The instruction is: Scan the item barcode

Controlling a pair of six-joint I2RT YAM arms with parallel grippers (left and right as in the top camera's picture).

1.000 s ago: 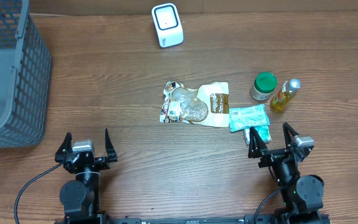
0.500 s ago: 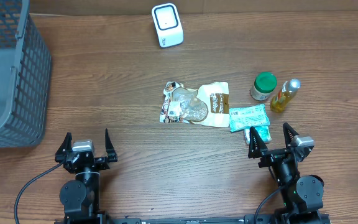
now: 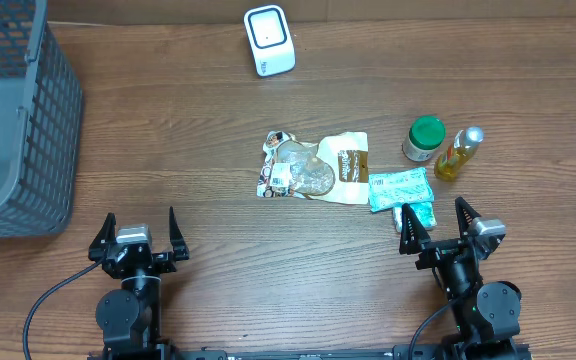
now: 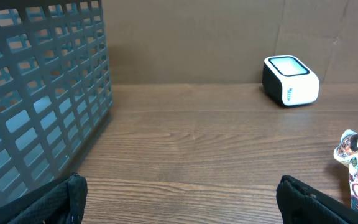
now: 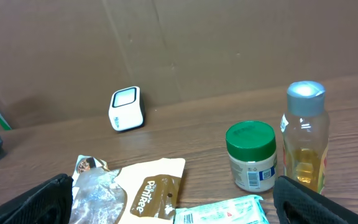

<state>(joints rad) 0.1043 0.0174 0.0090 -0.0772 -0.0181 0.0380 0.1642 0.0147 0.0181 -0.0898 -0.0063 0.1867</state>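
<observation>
White scanner (image 3: 269,40) is sitting at twelve o'clock awaiting a barcode; snack pouch (image 3: 313,168) is lying flat at centre, since left gripper (image 3: 140,218) and right gripper (image 3: 433,210) are idling wide open, empty, toward six

basket (image 3: 58,120): cropped, overhead left edge
snack bag (image 4: 356,165): cropped, left wrist right edge
teal packet (image 5: 219,211): cropped at bottom

Wood-grain tabletop (image 3: 218,110) w/ brown cardboard backdrop (image 5: 229,43) behind, even light
</observation>
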